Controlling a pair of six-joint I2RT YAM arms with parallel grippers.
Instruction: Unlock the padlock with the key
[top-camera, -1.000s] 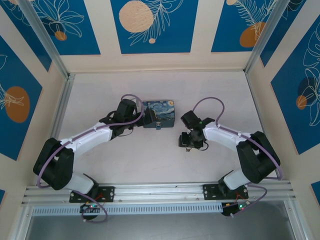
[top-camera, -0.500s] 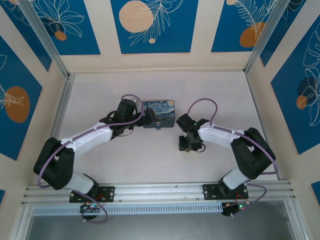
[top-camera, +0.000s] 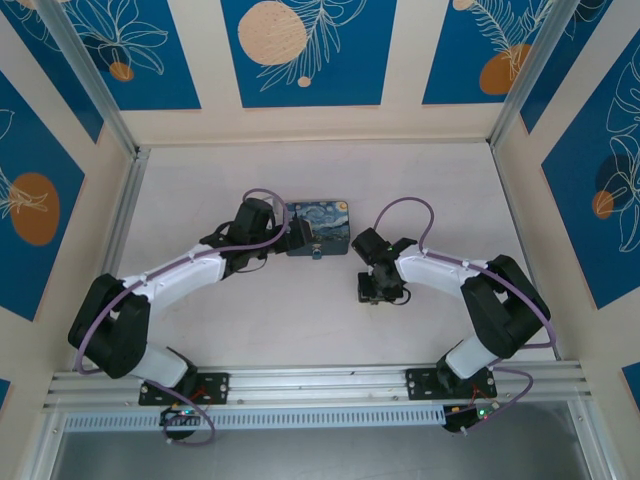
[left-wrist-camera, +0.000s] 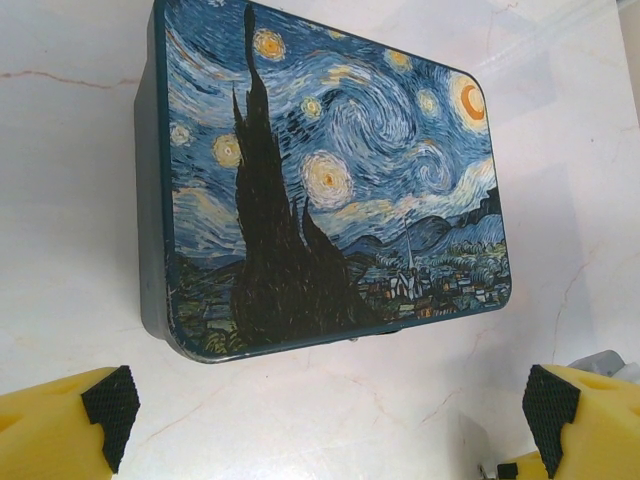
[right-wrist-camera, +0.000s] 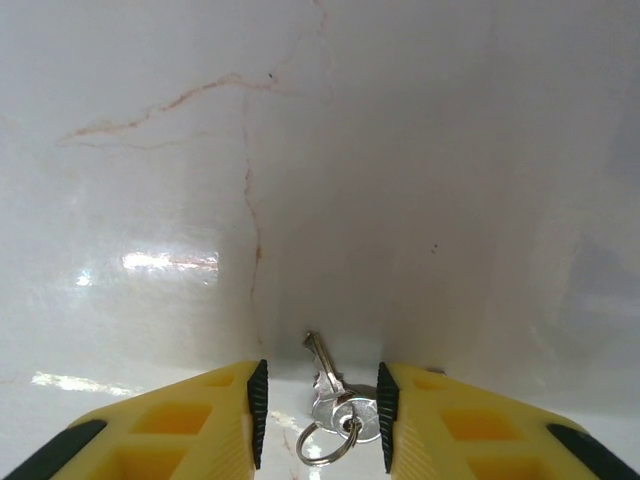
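The key (right-wrist-camera: 327, 378), a small silver one on a split ring, lies flat on the white table. My right gripper (right-wrist-camera: 322, 415) straddles it, jaws partly narrowed; the right pad (right-wrist-camera: 386, 415) sits close to the key's head and a gap shows on the left. Seen from above, that gripper (top-camera: 372, 292) points down at the table. The padlock (top-camera: 316, 254) is a tiny bluish-silver piece at the front edge of the painted box (top-camera: 318, 227). My left gripper (left-wrist-camera: 325, 405) stands wide open in front of the box (left-wrist-camera: 320, 180), holding nothing.
A small grey metal piece (left-wrist-camera: 598, 362) shows beside my left gripper's right finger. Blue-and-cream patterned walls (top-camera: 300, 60) close in the table on three sides. A metal rail (top-camera: 320, 385) runs along the near edge.
My right arm has shifted slightly left and down over the key, and its jaws have narrowed around it. The left arm and the box have not moved.
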